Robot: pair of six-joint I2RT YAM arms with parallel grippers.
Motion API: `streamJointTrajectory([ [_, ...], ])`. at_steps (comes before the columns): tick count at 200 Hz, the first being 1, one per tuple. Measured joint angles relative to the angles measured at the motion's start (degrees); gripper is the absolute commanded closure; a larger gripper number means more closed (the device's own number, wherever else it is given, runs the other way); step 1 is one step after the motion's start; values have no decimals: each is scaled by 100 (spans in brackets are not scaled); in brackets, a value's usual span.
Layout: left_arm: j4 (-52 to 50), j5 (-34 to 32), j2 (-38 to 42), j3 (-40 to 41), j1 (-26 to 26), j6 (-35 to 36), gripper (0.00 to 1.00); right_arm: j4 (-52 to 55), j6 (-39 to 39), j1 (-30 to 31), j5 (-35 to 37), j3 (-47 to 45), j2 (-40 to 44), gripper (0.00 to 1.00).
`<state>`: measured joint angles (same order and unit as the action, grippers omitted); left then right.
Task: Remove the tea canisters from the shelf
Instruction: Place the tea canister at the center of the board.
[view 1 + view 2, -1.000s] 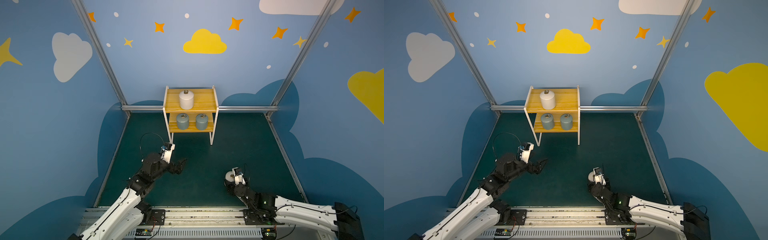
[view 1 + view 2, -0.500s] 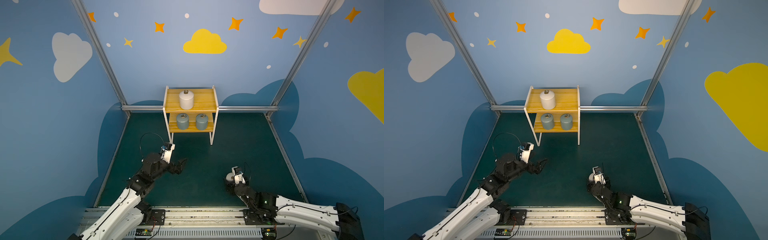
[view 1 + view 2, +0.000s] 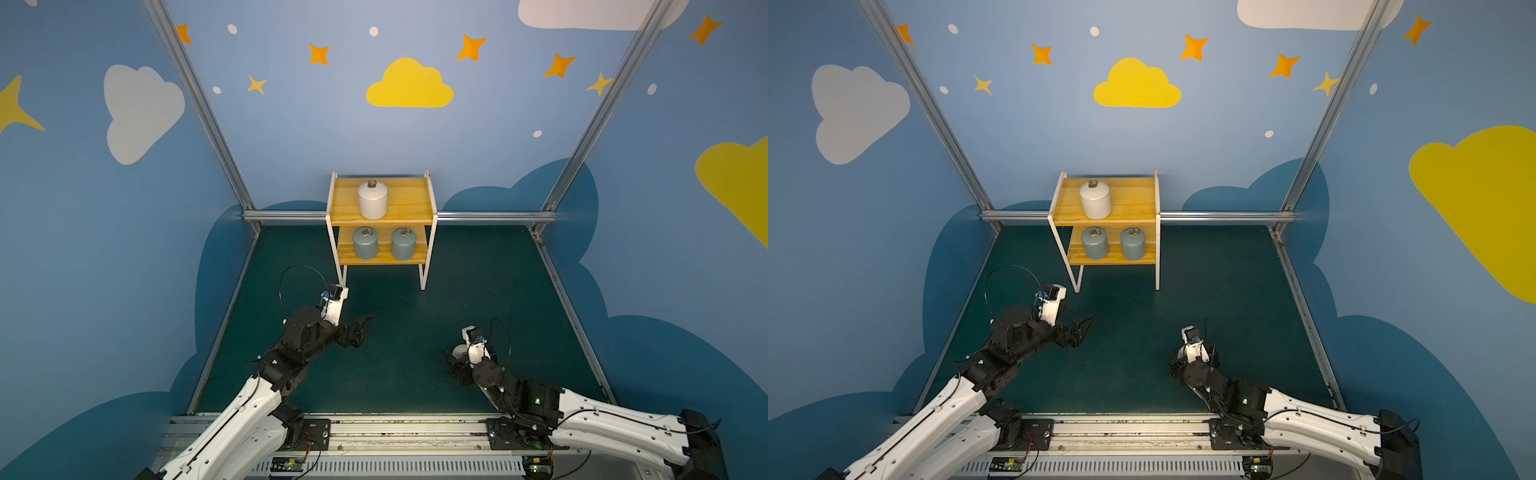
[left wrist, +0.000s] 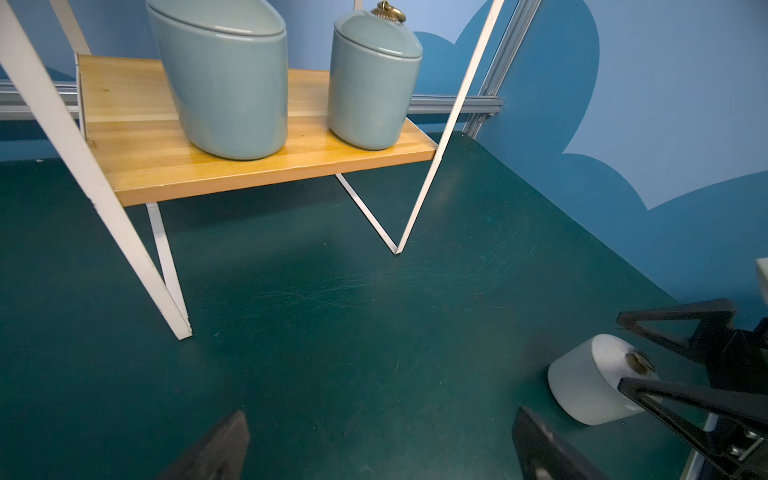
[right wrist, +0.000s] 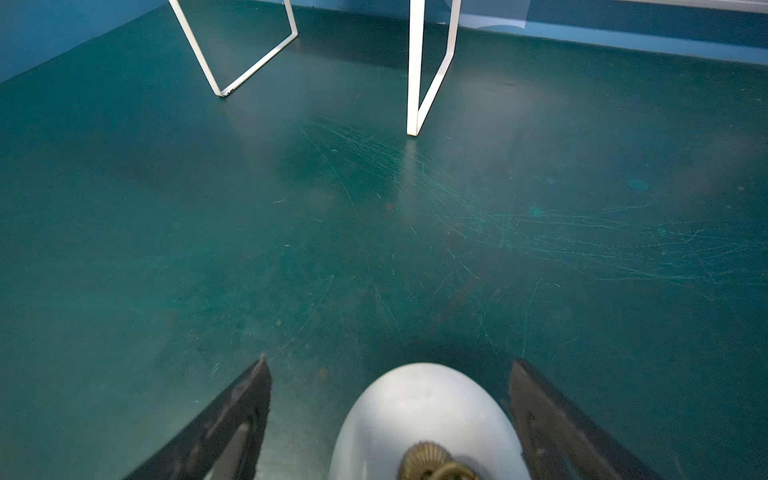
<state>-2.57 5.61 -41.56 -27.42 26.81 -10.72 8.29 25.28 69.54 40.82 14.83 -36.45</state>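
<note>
In a top view, one white canister (image 3: 459,351) stands on the desk (image 3: 415,382) inside the spread right pincer (image 3: 455,362). Three more are on the shelf (image 3: 409,205), well ahead of it.

Left wrist view: the left pincer (image 4: 380,415), also spread, faces two grey-blue canisters (image 4: 374,83).

Right wrist view: there are gaps on both sides of the white canister, so I think it is not gripped.

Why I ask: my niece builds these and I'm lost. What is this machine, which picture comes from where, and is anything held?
It is a robot with two white-and-black arms, each ending in a two-fingered pincer. The two wide pictures come from one camera head above, looking down; the two close ones from cameras on the wrists. On the dark green mat stands a small two-tier wooden shelf with a white metal frame: one white lidded canister on top, two grey-blue lidded canisters below. Another white canister sits on the mat inside the open right pincer, not gripped. The left pincer is open and empty.
</note>
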Motion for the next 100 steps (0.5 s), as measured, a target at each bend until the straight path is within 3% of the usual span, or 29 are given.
streamJointTrajectory([
  [53, -199, -63, -44, -166, 0, 13, 0, 367, -229, -337, -232, 369, 146, 9],
  [100, -610, 7, -348, -1086, 0, 153, 0, 575, -586, -1097, -918, 1165, 79, 9],
])
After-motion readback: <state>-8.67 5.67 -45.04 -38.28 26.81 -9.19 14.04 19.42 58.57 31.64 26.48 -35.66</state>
